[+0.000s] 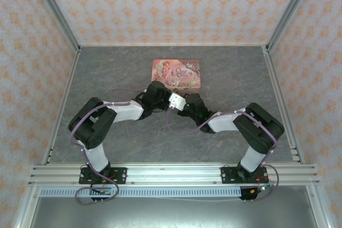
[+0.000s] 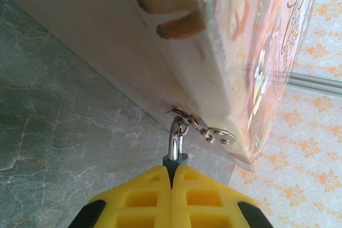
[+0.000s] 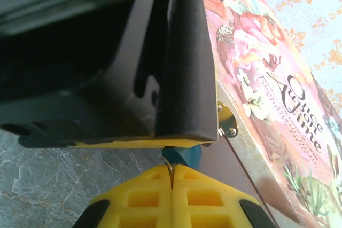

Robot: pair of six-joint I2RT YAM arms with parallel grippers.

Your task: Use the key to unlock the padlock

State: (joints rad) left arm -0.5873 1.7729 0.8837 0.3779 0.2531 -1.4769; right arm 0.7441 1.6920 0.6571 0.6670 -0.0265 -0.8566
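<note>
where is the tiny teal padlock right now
Left wrist view: the tiny blue-teal padlock is pinched in the left gripper's jaws at bottom centre, its shackle hooked to the pink illustrated tin just above.

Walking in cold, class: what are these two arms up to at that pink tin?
Both arms meet at the near edge of the tin. The left gripper is shut on the small teal padlock, whose shackle hangs through the hasp on the tin. The right gripper is shut on a thin metal piece, apparently the key, right at the padlock. Whether the key is in the lock is hidden.
</note>
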